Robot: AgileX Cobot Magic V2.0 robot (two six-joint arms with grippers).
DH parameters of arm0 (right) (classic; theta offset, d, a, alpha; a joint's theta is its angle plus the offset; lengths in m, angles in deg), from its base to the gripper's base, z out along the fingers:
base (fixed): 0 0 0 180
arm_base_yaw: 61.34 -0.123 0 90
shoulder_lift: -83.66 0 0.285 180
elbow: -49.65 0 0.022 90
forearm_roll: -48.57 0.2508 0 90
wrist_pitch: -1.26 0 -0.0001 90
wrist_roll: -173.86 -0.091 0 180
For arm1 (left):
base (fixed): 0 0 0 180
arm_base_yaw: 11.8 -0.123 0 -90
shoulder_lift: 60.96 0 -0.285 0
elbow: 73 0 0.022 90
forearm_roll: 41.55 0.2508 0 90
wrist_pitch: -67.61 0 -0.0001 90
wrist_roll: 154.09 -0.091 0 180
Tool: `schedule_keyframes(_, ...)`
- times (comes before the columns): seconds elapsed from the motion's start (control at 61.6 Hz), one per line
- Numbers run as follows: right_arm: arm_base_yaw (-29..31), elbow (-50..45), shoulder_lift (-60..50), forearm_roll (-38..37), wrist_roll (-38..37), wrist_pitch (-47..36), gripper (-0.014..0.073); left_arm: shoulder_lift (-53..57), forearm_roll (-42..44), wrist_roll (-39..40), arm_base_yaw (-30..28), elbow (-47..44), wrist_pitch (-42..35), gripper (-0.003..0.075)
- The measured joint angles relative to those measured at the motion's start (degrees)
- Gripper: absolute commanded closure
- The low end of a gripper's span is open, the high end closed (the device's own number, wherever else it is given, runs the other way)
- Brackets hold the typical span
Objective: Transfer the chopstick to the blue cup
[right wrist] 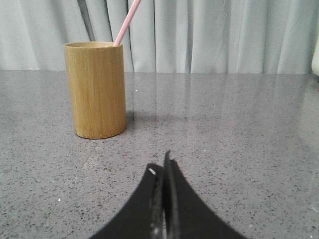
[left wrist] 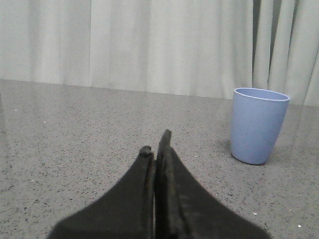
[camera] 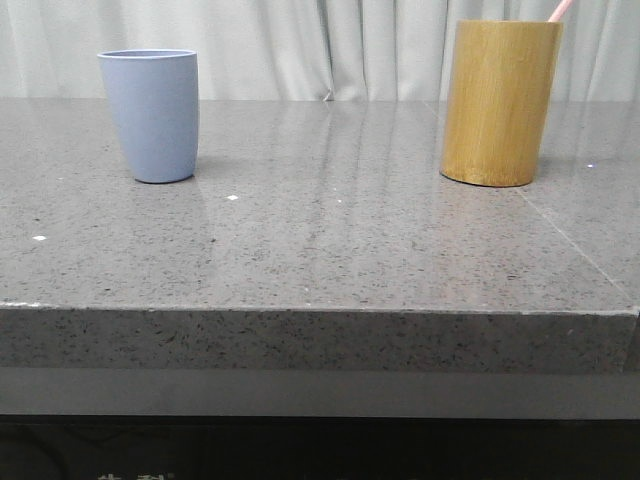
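The blue cup [camera: 150, 115] stands upright at the back left of the grey stone table; it also shows in the left wrist view [left wrist: 258, 125]. A pale pink chopstick [right wrist: 126, 22] leans out of the yellow-brown bamboo cylinder [right wrist: 95, 89], which stands at the back right [camera: 498, 102]; only its tip [camera: 561, 9] shows in the front view. My left gripper [left wrist: 155, 144] is shut and empty, low over the table, well short of the blue cup. My right gripper [right wrist: 162, 167] is shut and empty, short of the bamboo cylinder. Neither gripper shows in the front view.
The stone table [camera: 320, 250] has a front edge near the camera and a seam on its right side [camera: 570, 240]. Pale curtains [camera: 330, 45] hang behind the table.
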Motion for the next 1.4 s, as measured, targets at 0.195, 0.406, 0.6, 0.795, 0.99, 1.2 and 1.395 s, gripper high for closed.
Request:
schedule_keyframes(0.195, 0.0, 0.0, 0.0, 0.0, 0.0, 0.0, 0.0661, 0.0, 0.0, 0.0, 0.0, 0.0, 0.0, 0.0739)
schedule_keyframes(0.406, 0.0, 0.0, 0.0, 0.0, 0.0, 0.0, 0.0661, 0.0, 0.0, 0.0, 0.0, 0.0, 0.0, 0.0739)
schedule_keyframes(0.6, 0.0, 0.0, 0.0, 0.0, 0.0, 0.0, 0.0661, 0.0, 0.0, 0.0, 0.0, 0.0, 0.0, 0.0739)
schedule_keyframes(0.795, 0.0, 0.0, 0.0, 0.0, 0.0, 0.0, 0.0661, 0.0, 0.0, 0.0, 0.0, 0.0, -0.3, 0.0739)
schedule_keyframes(0.99, 0.0, 0.0, 0.0, 0.0, 0.0, -0.1, 0.0661, 0.0, -1.2, 0.0, 0.0, 0.6, -2.9, 0.0739)
schedule_keyframes(1.2, 0.0, 8.7, 0.0, 0.0, 0.0, 5.3, 0.0661, 0.0, -1.4, 0.0, 0.0, 12.0, 7.9, 0.0739)
schedule_keyframes(1.395, 0.0, 24.3, 3.8, -0.5, 0.0, 15.1, 0.0661, -3.7, -1.2, 0.0, 0.0, 26.0, 17.5, 0.0739)
